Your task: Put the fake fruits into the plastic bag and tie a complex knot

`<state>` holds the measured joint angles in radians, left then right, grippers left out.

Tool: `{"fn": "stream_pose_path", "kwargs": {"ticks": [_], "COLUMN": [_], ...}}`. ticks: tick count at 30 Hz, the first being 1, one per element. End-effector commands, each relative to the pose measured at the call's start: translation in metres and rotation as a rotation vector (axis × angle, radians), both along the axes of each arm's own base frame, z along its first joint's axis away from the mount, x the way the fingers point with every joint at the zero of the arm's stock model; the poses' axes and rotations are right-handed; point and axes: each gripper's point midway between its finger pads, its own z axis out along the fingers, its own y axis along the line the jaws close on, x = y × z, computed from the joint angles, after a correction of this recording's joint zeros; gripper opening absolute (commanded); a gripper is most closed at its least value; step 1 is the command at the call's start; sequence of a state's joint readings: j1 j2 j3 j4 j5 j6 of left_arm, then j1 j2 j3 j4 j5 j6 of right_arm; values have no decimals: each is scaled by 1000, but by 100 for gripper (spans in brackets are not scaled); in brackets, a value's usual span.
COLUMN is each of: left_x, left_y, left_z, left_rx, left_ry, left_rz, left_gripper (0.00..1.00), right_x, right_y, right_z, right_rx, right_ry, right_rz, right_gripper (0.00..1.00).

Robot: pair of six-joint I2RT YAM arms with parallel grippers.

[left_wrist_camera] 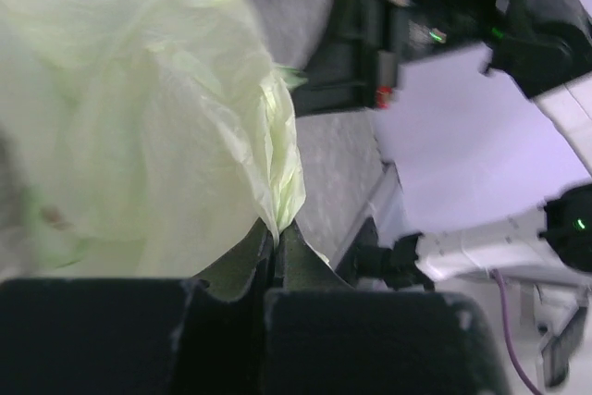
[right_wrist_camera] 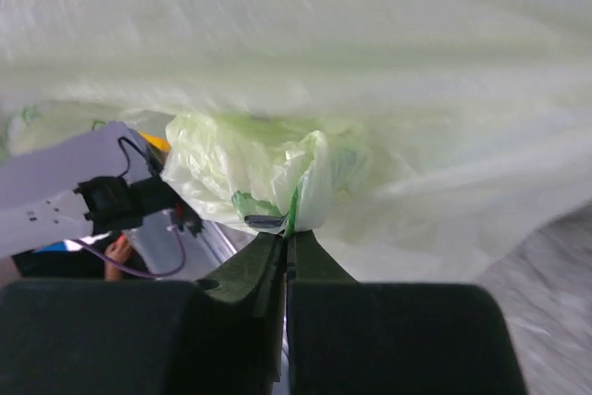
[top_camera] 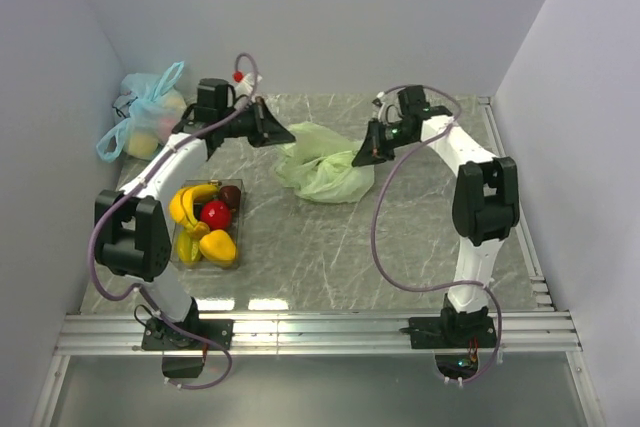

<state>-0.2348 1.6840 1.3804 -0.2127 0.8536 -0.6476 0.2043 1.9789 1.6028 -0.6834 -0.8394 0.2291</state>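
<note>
Grey-veined marble tabletop (top_camera: pixel 330 247) lies between pale walls, with a light blue knotted bag (top_camera: pixel 148 112) in the far left corner. Nearer, a clear tray (top_camera: pixel 240 232) holds the fake fruits: banana bunch (top_camera: pixel 190 202), red apple (top_camera: pixel 216 214), yellow lumpy fruit (top_camera: pixel 219 247) and a dark piece (top_camera: pixel 230 194). Right of the tray, the left claw (left_wrist_camera: pixel 275 240) is pressed together, pinching the left edge of the crumpled pale green plastic bag (top_camera: pixel 325 169) at the far middle of the table, and on the bag's right side the right claw (right_wrist_camera: pixel 289 236) is likewise closed, pinching a fold of it.
</note>
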Motion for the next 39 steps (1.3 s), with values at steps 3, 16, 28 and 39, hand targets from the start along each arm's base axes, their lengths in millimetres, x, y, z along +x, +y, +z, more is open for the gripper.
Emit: {"fn": "stream_pose_path", "kwargs": {"ticks": [3, 16, 28, 39], "left_x": [34, 18, -8, 30], "left_y": [86, 144, 92, 45], "left_z": [-6, -65, -14, 33], "left_rx": [101, 223, 413, 700], "left_ry": [-17, 110, -341, -1004], "left_rz": [259, 342, -40, -176], "left_gripper": [0, 0, 57, 95], "right_x": [-3, -29, -35, -45], "right_y": [-74, -157, -91, -70], "right_z": [56, 80, 113, 126], "right_rx": [-82, -659, -659, -588], "right_ry": [-277, -1054, -1493, -1618], "right_rz": [26, 261, 389, 529], "right_gripper": [0, 0, 0, 0]}}
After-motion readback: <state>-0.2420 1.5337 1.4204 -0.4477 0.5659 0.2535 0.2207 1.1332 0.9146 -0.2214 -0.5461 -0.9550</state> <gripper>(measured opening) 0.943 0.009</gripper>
